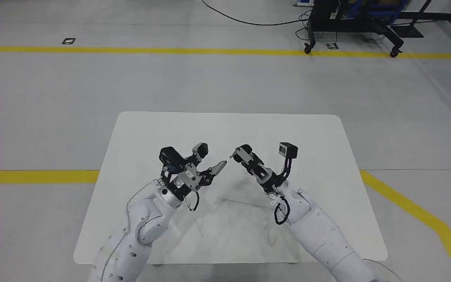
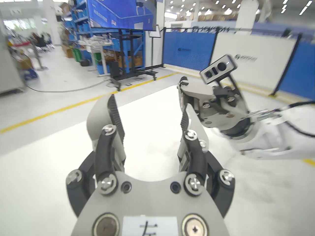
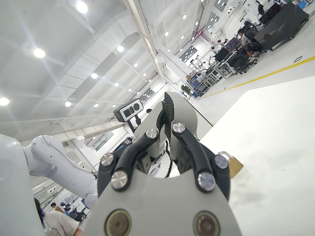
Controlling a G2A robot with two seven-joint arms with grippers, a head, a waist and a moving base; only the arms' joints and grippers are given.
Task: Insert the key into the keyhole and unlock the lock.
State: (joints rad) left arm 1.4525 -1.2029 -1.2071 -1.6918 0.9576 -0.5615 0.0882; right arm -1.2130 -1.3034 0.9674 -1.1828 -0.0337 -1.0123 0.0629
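Note:
A brass padlock (image 3: 235, 167) with a silver shackle is above the white table (image 1: 141, 141), partly hidden behind my right gripper's base. My right gripper (image 3: 167, 98) is held above the table's middle with its ribbed pads pressed together and nothing visible between them. In the top view this gripper (image 1: 237, 153) points toward my left gripper (image 1: 210, 158), a short gap apart. My left gripper (image 2: 147, 106) stands open over the table with nothing between its fingers, and the right gripper (image 2: 182, 87) is just beyond its far finger.
The table ends in rounded corners, with bare surface on all sides of the arms. Yellow floor lines (image 1: 211, 51) run behind and beside it. A black wheeled stand (image 1: 352, 25) is on the floor far back right.

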